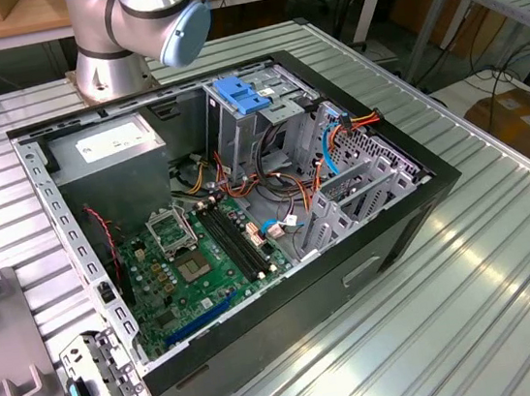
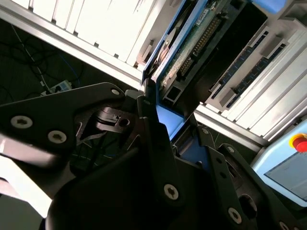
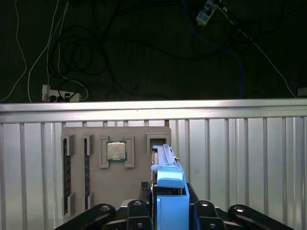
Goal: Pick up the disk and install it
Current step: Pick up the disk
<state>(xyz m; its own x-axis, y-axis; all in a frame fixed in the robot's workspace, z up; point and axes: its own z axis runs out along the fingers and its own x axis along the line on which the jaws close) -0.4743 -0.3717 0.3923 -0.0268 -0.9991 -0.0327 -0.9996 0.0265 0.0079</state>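
End effector [image 3: 170, 207] clenched on disk [image 3: 169, 167], held edge-on, wrist aimed at grey tray [image 3: 115, 184] on alu table [image 3: 240, 158]

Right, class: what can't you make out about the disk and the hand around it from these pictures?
1. First wrist view: the hand and the bottom edge hide the near end of the disk; whether it has left the grey tray is unclear.
2. Second wrist view: the hand's dark linkage covers much of the disk.
3. Exterior view: the top edge cuts off the arm; the walls of the drive cage hide its bays.
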